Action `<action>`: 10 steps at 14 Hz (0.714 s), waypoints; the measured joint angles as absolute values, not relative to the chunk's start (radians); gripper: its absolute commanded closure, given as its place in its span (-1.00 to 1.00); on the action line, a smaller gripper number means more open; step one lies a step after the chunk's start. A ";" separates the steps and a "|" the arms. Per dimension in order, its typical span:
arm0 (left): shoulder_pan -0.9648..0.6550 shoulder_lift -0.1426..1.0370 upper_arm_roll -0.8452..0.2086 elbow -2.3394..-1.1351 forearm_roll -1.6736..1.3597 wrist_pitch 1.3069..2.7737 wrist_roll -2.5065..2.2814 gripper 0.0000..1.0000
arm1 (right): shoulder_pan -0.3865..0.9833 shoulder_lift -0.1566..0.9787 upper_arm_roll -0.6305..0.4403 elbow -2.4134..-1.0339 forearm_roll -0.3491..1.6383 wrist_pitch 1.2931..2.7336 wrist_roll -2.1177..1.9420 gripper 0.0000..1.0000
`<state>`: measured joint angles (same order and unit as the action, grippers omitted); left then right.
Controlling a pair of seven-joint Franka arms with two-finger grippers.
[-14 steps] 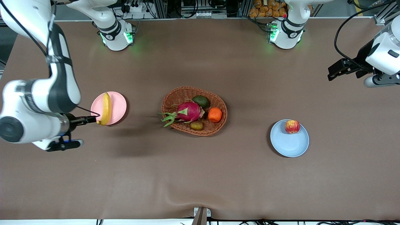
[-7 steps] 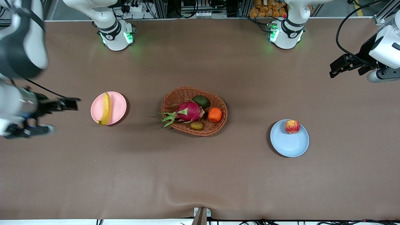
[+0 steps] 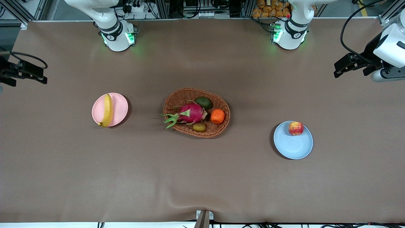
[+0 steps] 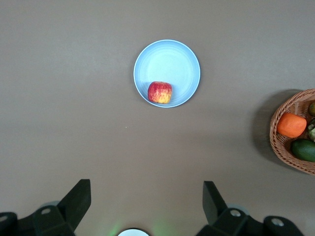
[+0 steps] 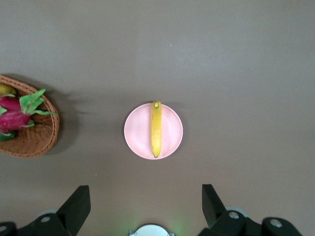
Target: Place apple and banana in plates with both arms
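Front view is showing you the banana lying across the pink plate toward the right arm's end of the table, and the apple sitting in the blue plate toward the left arm's end, touching its rim. Between them you are seeing the wicker basket. Both grippers are hanging empty with jaws spread wide: the right gripper over its table edge, the left gripper over its own.
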<state>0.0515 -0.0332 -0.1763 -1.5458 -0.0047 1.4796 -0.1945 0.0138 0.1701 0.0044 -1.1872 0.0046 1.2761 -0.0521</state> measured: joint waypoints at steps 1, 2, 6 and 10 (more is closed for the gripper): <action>0.051 -0.033 -0.176 -1.546 -0.005 1.480 -0.194 -1.00 | 0.014 0.135 0.004 -1.240 0.005 1.313 -0.050 -1.00; 0.051 -0.033 -0.176 -1.547 -0.005 1.480 -0.194 -1.00 | 0.014 0.098 0.004 -1.298 0.005 1.344 -0.050 -1.00; 0.051 -0.033 -0.176 -1.547 -0.005 1.480 -0.194 -1.00 | 0.015 0.005 0.005 -1.442 0.004 1.391 -0.050 -1.00; 0.051 -0.035 -0.176 -1.547 -0.005 1.480 -0.192 -1.00 | 0.016 0.000 0.034 -1.461 -0.032 1.396 -0.050 -1.00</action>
